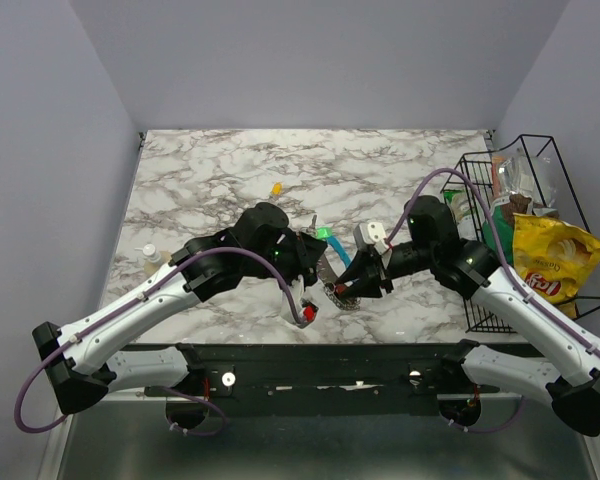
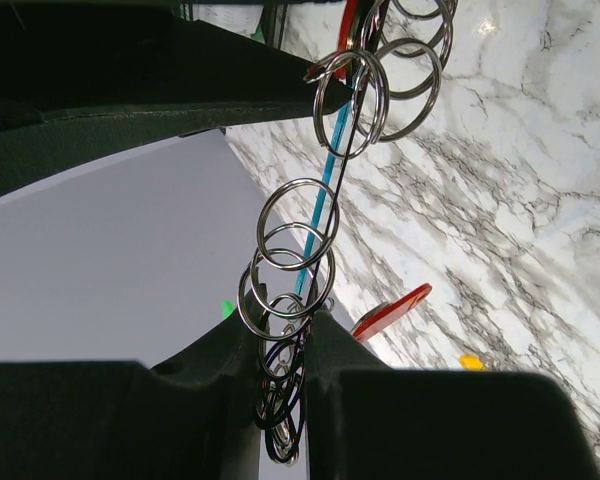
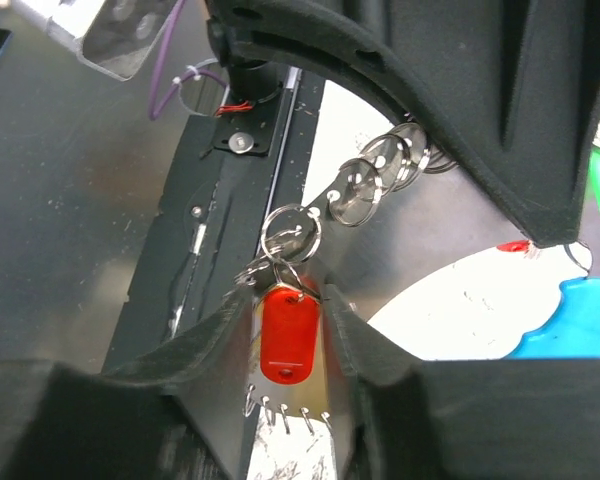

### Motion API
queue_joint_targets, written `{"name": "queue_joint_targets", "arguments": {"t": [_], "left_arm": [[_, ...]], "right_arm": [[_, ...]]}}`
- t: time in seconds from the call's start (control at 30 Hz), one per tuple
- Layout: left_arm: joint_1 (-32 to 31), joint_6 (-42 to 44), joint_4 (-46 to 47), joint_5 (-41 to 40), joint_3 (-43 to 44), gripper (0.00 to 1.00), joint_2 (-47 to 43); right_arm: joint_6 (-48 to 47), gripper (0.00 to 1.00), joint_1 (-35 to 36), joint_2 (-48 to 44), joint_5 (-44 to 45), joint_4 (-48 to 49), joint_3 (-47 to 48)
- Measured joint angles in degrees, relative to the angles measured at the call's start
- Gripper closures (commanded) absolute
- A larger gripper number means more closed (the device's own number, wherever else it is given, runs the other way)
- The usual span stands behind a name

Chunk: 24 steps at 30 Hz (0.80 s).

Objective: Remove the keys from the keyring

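Observation:
In the top view the keyring (image 1: 332,266), dark grey with a blue stretch, hangs between both grippers near the table's front. My left gripper (image 1: 313,270) (image 2: 290,345) is shut on the keyring's string of metal rings (image 2: 296,236), and the blue strand (image 2: 326,188) runs up behind them. A red key (image 3: 287,334) dangles from small rings between the fingers of my right gripper (image 1: 364,288) (image 3: 288,312). Those fingers stand close on either side, with a thin gap each way. A green key (image 1: 326,234) sits at the ring's top. One yellow key (image 1: 275,188) lies loose on the marble.
A black wire basket (image 1: 480,310) holding a yellow chip bag (image 1: 555,266) and other packets stands at the table's right edge. A small white bottle (image 1: 152,254) sits at the left edge. The black base rail (image 1: 320,372) runs along the front.

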Motion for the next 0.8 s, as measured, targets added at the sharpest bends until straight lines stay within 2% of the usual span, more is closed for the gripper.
{"name": "queue_joint_targets", "arguments": {"t": [0.03, 0.1, 0.17, 0.23, 0.57, 0.8], "left_arm": [[0.00, -0.13, 0.00, -0.15, 0.00, 1.00, 0.07], [0.00, -0.13, -0.02, -0.46, 0.00, 1.00, 0.26], [0.00, -0.20, -0.04, -0.50, 0.00, 1.00, 0.66], [0.00, -0.17, -0.07, -0.61, 0.00, 1.00, 0.85], [0.15, -0.37, -0.33, -1.49, 0.00, 1.00, 0.90], [0.15, -1.51, 1.25, -1.55, -0.22, 1.00, 0.57]], "right_arm": [[0.42, 0.73, 0.04, -0.02, 0.28, 0.63, -0.33], [1.09, 0.80, 0.13, -0.04, 0.66, 2.08, -0.96], [1.75, 0.93, 0.44, -0.04, 0.90, 3.19, -1.16], [2.25, 0.99, 0.46, 0.00, 1.07, 3.78, -1.16], [2.80, 0.99, 0.61, -0.11, 2.45, 3.76, -1.16], [1.25, 0.99, 0.81, -2.23, 7.13, 2.23, 0.20]]}}
